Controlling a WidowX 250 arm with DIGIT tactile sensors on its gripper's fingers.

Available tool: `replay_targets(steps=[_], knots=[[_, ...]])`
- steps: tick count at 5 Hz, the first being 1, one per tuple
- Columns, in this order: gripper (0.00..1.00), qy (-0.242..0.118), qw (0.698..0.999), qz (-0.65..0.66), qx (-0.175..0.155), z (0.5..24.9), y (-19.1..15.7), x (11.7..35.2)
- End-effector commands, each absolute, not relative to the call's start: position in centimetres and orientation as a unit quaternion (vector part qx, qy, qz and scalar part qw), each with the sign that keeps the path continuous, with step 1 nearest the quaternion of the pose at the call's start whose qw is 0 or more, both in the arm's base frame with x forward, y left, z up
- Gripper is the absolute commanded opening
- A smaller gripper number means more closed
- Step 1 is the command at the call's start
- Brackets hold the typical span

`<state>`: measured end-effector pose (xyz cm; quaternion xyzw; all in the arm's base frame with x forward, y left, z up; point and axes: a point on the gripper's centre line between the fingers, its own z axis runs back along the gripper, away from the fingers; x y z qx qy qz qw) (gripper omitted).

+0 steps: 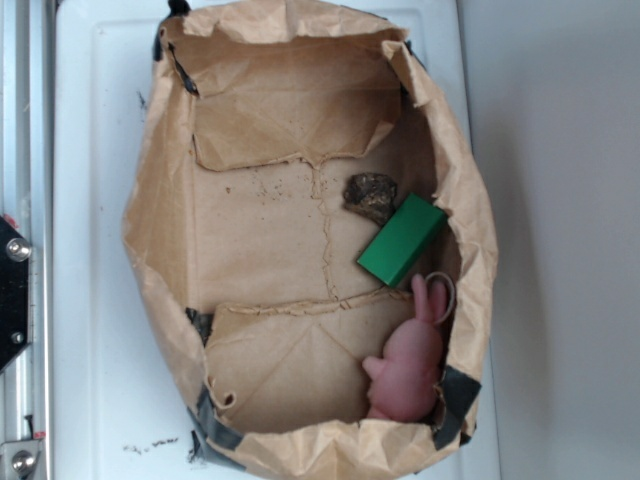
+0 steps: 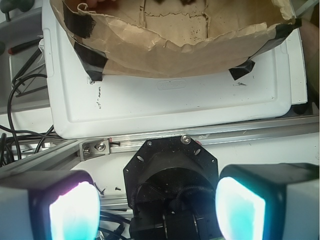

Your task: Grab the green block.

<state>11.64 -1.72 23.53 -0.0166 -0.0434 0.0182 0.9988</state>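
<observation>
- From my exterior feed, the white bench (image 1: pixel 95 300) fills most of the frame, with a metal rail along its left edge.
- On the bench sits a brown paper bag (image 1: pixel 160 250), its mouth wide open and its rim patched with black tape; the wrist view shows that same taped rim (image 2: pixel 90 60) at the top of the frame.
- Inside the bag, toward its lower right corner, I see a pink plush bunny (image 1: pixel 410 365) lying with its ears pointing up.
- The green block (image 1: pixel 402 240) lies on the bag floor against the right wall, tilted diagonally, just above the bunny's ears and apart from them by a small gap.
- A dark brown lumpy object (image 1: pixel 370 196) rests just at the block's upper left end; I cannot tell if they touch.
- In the wrist view the pincer (image 2: pixel 157 207) hangs outside the bag over the rail, its fingers (image 2: pixel 75 210) spread wide with nothing between them.
</observation>
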Motion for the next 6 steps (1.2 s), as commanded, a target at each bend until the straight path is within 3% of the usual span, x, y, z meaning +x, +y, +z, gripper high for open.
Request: replay_targets(steps=[1,2,4,5,6], knots=[[1.00,-0.043,0.999,0.018,-0.017,23.5,-1.7,11.6],[1.00,-0.048,0.997,0.027,-0.057,24.8,0.7,16.6],[1.00,-0.067,0.993,0.067,-0.072,23.7,5.1,25.7],[1.00,-0.107,0.992,0.039,-0.054,22.6,5.5,26.8],[1.00,-0.123,0.990,0.053,-0.049,21.4,5.5,27.5]])
